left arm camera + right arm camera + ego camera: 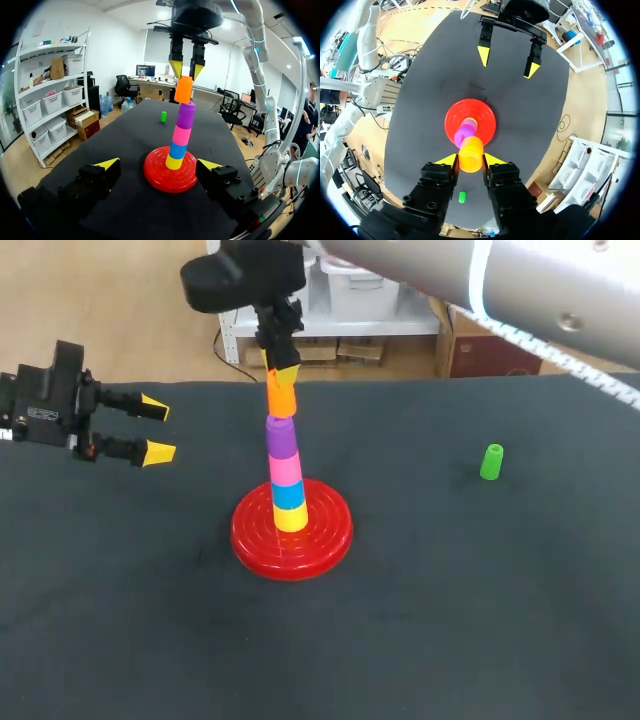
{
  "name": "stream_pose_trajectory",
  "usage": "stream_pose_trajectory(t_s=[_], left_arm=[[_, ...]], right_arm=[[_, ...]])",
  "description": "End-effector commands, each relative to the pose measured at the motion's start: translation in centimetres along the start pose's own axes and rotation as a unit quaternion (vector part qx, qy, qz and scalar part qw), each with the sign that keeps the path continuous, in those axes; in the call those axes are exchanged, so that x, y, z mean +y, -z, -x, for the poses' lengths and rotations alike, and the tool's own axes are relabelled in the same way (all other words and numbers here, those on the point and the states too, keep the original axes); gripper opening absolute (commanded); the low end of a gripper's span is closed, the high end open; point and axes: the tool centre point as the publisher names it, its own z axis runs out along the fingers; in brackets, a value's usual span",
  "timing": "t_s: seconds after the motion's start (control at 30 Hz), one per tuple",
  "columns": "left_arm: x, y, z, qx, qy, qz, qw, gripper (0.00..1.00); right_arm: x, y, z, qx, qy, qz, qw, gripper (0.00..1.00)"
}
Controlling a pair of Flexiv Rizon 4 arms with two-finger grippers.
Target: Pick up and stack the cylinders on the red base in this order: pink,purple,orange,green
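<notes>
6 cylinders: 1 yellow [291, 519], 1 blue [289, 496], 1 pink [286, 471], 1 purple [281, 437], 1 orange [281, 399], 1 green [491, 462]. 1 red base [330, 540]. 2 grippers: left gripper [157, 430], right gripper [280, 372].

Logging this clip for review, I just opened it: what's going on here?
The right gripper grips the orange cylinder from above, at the top of the stack on the red base, just over the purple cylinder. Under that sit the pink cylinder, blue cylinder and yellow cylinder. The green cylinder stands alone on the table to the stack's right, not yet stacked. The left gripper hovers open at the table's left, holding nothing.
</notes>
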Motion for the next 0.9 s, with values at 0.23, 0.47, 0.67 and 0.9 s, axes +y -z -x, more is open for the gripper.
stream_pose_trajectory(t_s=[0.23,0.47,0.67,0.9], left_arm=[[0.1,0.0,-0.1,-0.001,-0.001,-0.002,1.0,1.0],[0.1,0.0,-0.1,-0.001,-0.001,-0.002,1.0,1.0],[0.1,0.0,-0.1,-0.001,-0.001,-0.002,1.0,1.0],[0.1,0.0,-0.1,-0.001,-0.001,-0.002,1.0,1.0]], right_arm=[[-0.2,0.2,0.6,-0.002,0.013,0.024,1.0,0.0],[0.8,0.5,0.3,-0.003,0.019,0.029,0.999,0.0],[1.2,0.2,0.3,-0.003,0.021,0.035,0.999,0.0],[1.4,-0.6,0.4,-0.009,0.017,0.044,0.999,0.0]])
